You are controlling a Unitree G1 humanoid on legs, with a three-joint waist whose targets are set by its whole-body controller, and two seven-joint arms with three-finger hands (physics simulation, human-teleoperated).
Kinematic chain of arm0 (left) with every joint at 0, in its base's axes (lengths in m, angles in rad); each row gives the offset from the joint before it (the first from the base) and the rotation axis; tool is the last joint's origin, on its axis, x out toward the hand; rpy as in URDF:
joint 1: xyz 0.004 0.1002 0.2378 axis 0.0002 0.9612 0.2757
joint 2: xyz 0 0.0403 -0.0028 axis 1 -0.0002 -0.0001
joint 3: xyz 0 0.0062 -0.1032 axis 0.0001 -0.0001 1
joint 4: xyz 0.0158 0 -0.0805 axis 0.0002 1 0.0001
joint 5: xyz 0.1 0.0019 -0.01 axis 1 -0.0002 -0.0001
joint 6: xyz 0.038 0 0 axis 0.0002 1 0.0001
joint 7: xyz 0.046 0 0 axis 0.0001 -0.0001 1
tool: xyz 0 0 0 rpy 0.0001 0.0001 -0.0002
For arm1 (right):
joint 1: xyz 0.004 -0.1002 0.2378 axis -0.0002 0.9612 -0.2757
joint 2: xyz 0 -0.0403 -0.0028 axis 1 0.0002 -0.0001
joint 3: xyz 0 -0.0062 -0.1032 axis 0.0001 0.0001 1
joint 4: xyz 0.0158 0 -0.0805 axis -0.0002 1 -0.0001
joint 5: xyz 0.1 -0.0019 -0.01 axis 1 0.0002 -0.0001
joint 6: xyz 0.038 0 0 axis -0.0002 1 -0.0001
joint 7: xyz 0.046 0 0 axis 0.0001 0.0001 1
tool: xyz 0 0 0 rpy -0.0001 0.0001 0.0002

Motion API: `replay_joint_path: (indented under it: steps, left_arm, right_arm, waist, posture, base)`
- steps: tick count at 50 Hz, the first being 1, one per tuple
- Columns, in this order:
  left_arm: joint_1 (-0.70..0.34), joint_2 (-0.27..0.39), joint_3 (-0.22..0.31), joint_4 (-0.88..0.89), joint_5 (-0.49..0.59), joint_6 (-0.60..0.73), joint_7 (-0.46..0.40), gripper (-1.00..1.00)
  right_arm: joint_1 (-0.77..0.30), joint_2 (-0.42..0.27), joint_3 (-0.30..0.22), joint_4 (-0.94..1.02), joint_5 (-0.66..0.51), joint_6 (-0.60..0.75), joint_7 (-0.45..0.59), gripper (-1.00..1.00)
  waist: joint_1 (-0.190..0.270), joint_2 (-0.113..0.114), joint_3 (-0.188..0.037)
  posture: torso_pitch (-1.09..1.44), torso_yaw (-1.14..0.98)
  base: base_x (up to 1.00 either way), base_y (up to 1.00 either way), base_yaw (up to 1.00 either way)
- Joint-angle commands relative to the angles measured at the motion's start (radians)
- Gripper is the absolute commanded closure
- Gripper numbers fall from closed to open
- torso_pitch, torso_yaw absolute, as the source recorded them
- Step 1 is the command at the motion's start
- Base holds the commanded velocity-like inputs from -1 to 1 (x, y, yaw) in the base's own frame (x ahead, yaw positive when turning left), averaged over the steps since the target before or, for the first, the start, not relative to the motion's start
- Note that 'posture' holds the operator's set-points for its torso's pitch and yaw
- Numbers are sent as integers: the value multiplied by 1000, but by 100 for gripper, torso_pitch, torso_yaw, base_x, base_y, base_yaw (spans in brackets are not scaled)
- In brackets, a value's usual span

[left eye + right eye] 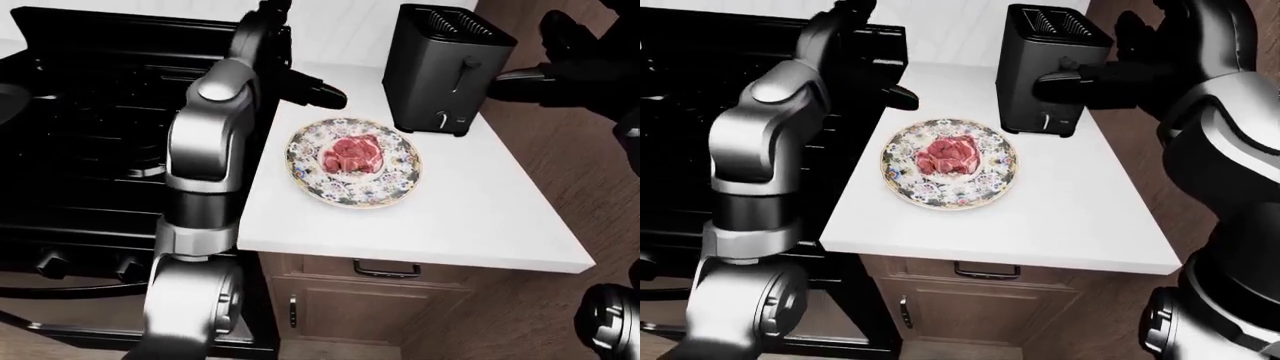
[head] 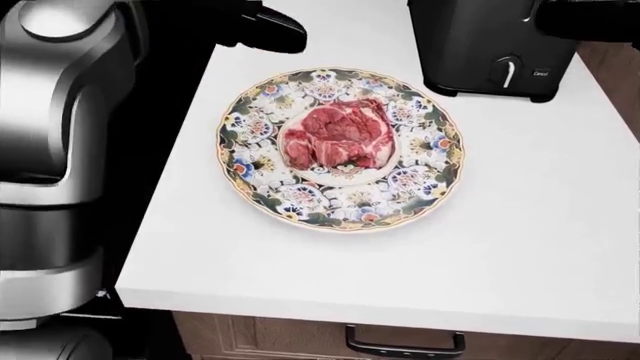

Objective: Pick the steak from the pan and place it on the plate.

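one steak [image 2: 337,139], one plate [image 2: 420,196], one toaster [image 1: 440,69]

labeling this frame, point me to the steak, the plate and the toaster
steak [image 2: 337,137], head view, middle of the red meat
plate [image 2: 350,211], head view, bare patterned rim below the steak
toaster [image 1: 437,75], left-eye view, its dark side face above the knob

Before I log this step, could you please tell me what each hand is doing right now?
Left hand: open, empty, raised clear of the steak.
Right hand: open, empty, beside the toaster.
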Motion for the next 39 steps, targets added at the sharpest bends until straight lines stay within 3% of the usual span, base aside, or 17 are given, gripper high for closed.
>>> replay_joint_path:
  steps: [1,12,23,29,39]
  left_arm:
    - [-54,21,19,-15,-19,-40,32,-100]
    - [-34,94,50,-58,-94,-55,142,-100]
    - [13,142,88,-113,-167,-95,231,-100]
    - [23,166,95,-112,-193,-132,273,-100]
    - [-1,188,99,-28,-223,-245,308,-100]
  right_arm:
    - [-36,-11,-5,1,-33,-34,18,-100]
    - [-87,46,39,36,-165,-47,115,-100]
    - [-170,123,124,142,-411,-138,258,-100]
    - [-215,167,135,202,-514,-179,318,-100]
    - [-269,196,127,244,-584,-221,376,-100]
  waist:
    - [0,-1,-28]
    - [-5,12,-29]
    - [-14,32,-30]
    - [-18,42,-30]
    - [-20,51,-31]
  posture:
    - [0,0]
    - [0,0]
    - [0,0]
    - [0,0]
    - [0,0]
  base:
    - [0,0,0]
    - [0,0,0]
    - [0,0,0]
    - [0,0,0]
    - [0,0,0]
